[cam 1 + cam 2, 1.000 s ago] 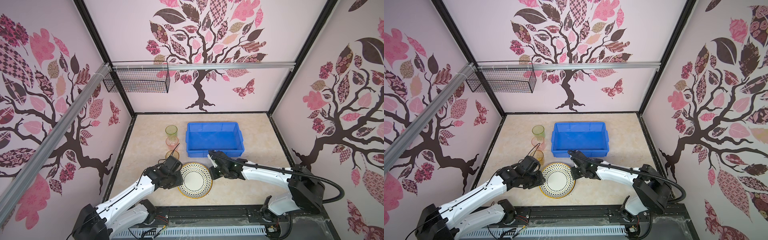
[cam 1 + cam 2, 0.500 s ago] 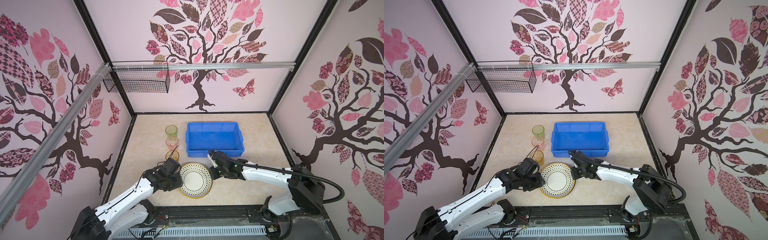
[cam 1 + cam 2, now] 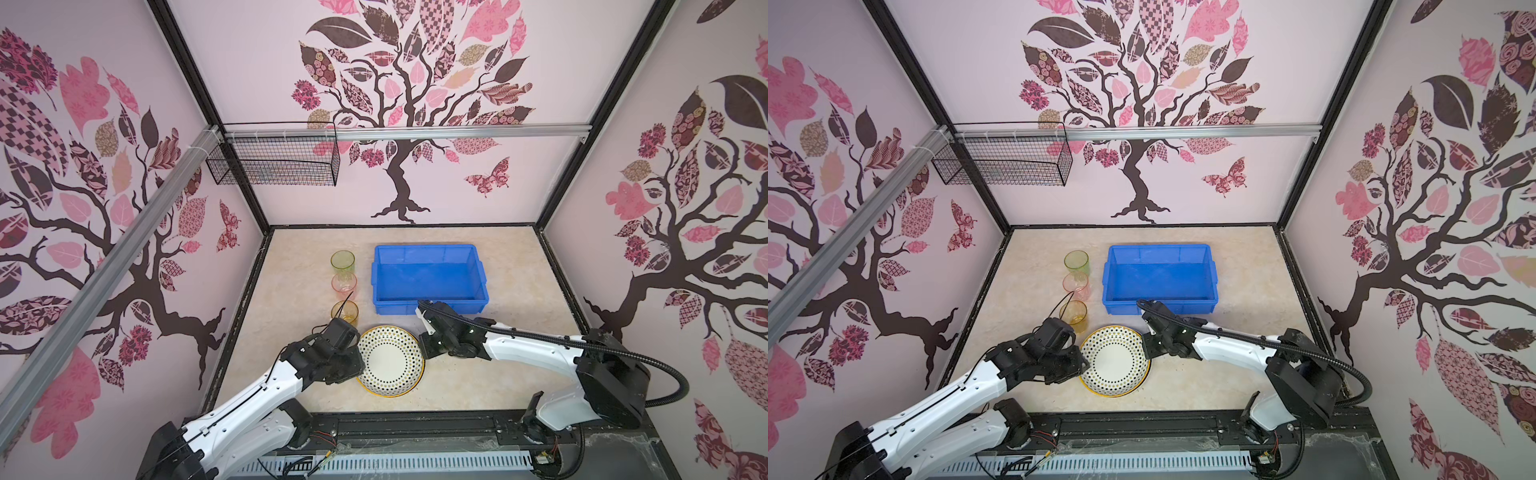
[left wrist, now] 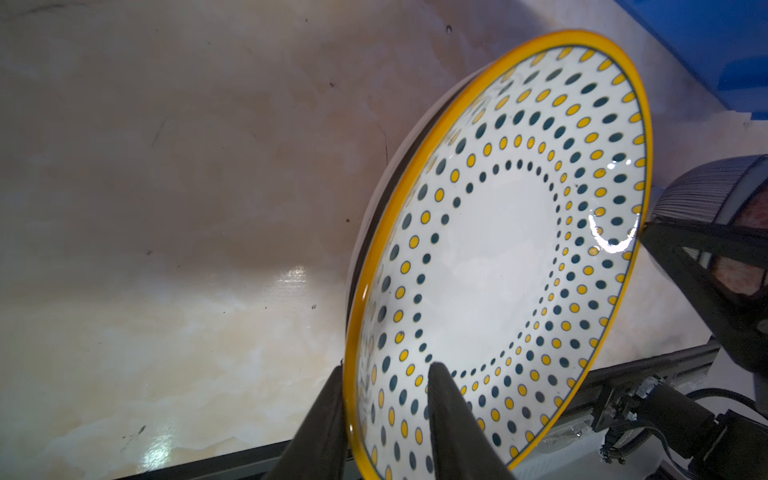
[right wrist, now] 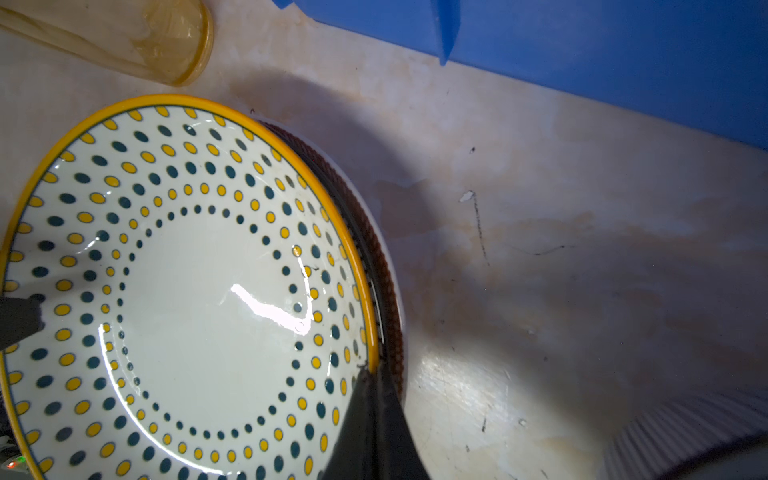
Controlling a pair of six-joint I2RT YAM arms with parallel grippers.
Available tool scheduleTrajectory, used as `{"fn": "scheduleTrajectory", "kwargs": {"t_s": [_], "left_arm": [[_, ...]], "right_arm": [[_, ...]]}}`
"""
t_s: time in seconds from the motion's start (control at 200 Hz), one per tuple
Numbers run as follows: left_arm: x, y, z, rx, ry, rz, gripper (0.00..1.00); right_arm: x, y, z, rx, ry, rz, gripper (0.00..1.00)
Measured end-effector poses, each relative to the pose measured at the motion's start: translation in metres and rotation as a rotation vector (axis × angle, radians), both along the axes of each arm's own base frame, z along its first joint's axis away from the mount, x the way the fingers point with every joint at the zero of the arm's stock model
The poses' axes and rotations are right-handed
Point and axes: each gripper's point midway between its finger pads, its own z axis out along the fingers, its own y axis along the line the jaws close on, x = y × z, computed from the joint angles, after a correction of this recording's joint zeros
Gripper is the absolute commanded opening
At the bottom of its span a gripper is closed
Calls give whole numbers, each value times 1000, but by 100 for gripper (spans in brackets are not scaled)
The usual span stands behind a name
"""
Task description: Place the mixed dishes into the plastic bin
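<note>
A white dotted plate [image 3: 390,361] [image 3: 1115,361] with a yellow rim tops a stack of plates near the table's front. Dark-rimmed plates [image 5: 390,291] [image 4: 397,178] show beneath it. My left gripper [image 3: 359,366] [image 4: 388,370] straddles its left rim, one finger [image 4: 328,415] outside and one [image 4: 449,415] on the inner face. My right gripper [image 3: 424,353] [image 5: 368,376] is shut, tips wedged at the plate's right rim above the plate beneath. In the wrist views the top plate sits tilted off the stack. The blue plastic bin [image 3: 428,249] [image 3: 1158,248] stands empty behind.
Green [image 3: 343,262], pink [image 3: 344,284] and amber [image 3: 345,311] tumblers stand in a row left of the bin, the amber one just behind my left wrist. A black wire basket [image 3: 274,162] hangs on the back-left rail. A black rail borders the table's front edge.
My left gripper's jaws have narrowed around the dotted plate's rim and the left arm has edged slightly forward. The right arm and the plate stack have stayed put.
</note>
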Motion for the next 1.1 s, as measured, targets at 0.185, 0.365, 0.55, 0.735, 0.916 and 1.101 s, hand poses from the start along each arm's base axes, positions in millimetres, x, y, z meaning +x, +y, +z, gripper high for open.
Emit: {"fn": "scheduleTrajectory", "kwargs": {"t_s": [0.185, 0.365, 0.55, 0.735, 0.916, 1.101], "left_arm": [[-1, 1, 1, -5, -6, 4, 31], [-1, 1, 0, -4, -4, 4, 30], [-1, 1, 0, -2, -2, 4, 30], [-1, 1, -4, 8, 8, 2, 28], [-1, 2, -6, 22, 13, -7, 23], [-3, 6, -7, 41, 13, -16, 16]], "right_arm": [[-3, 1, -2, 7, 12, 8, 6], [-4, 1, -2, 10, 20, 10, 6], [-5, 1, -2, 12, 24, 13, 6], [-6, 2, -2, 13, 27, 15, 6], [-7, 2, -3, 16, 33, 19, 6], [-7, 2, -3, 17, 33, 20, 6]]}}
